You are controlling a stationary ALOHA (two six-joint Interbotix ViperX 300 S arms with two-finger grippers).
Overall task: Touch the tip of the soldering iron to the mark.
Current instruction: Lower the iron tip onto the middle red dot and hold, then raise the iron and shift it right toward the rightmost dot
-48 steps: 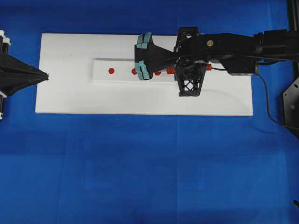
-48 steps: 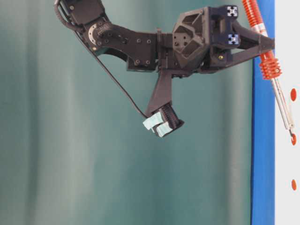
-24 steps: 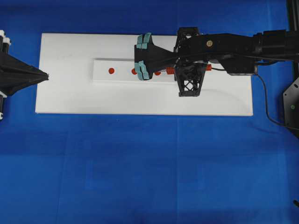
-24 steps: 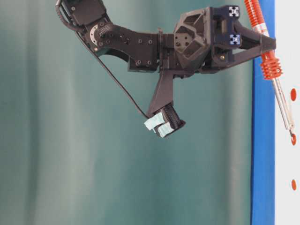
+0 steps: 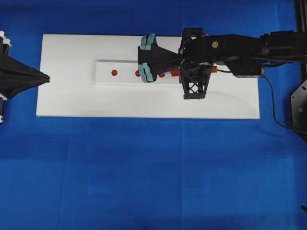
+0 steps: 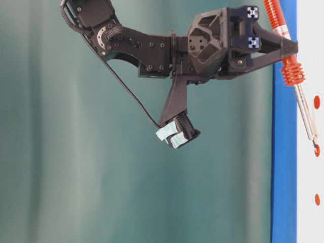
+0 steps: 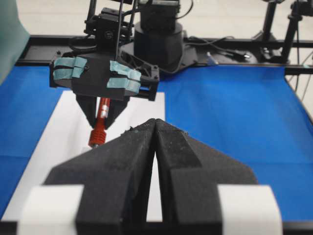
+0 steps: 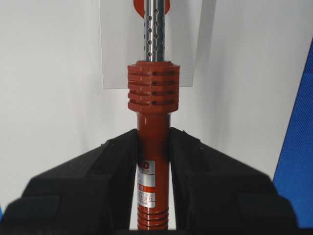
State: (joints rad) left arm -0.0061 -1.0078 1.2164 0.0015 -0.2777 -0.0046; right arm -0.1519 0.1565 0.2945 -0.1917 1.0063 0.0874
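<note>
Table-level view | soldering iron [image 8: 153,161] clamped by red handle in right end effector [image 8: 153,147] | shaft ahead, tip over mark [image 8: 138,5], contact uncertain | judged light, rigid, slender; grip handle only | left end effector [image 7: 154,128] closed, well apart.

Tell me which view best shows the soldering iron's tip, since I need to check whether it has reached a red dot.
The table-level view: the soldering iron slants down to a red dot. Overhead, the right gripper hides the tip. The right wrist view crops it; the left wrist view shows only the handle.
</note>
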